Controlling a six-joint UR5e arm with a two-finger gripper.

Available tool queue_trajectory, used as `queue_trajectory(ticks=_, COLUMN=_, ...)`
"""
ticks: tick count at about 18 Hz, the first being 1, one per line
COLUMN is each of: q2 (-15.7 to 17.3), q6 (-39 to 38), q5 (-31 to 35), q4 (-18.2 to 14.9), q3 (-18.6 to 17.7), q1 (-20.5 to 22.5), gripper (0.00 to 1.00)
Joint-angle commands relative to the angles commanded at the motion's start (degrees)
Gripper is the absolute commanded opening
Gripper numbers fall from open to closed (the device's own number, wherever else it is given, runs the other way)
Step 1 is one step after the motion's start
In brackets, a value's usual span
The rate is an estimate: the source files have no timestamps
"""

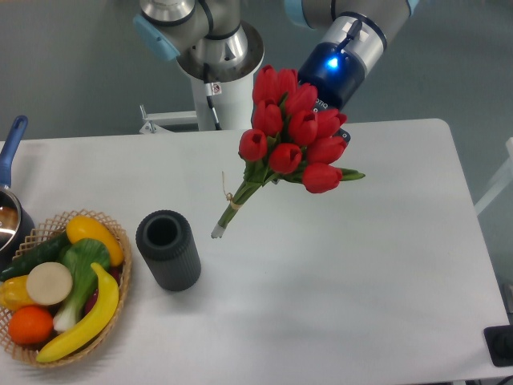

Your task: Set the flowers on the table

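Observation:
The flowers (292, 140), a bunch of red tulips with green stems tied with tan string, hang tilted over the middle of the white table (361, 265). The heads point up and right, and the stem ends point down and left well above the tabletop. My gripper (322, 103) comes in from the upper right, right behind the tulip heads. Its fingers are hidden by the blooms, but the bunch is carried by it. The dark cylinder (168, 249) stands upright to the left of the stem ends, apart from them.
A wicker basket (120, 241) with fruit and a green leafy vegetable sits at the front left. A pot with a blue handle (11, 148) is at the left edge. The arm's base (216, 48) stands behind the far edge.

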Motion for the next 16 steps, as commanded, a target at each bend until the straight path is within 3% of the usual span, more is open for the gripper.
queue_trajectory(ticks=16, q2=0.62, q6=-0.53, q5=0.53, q4=-0.17, q3=0.18, q1=-0.26, gripper=0.43)
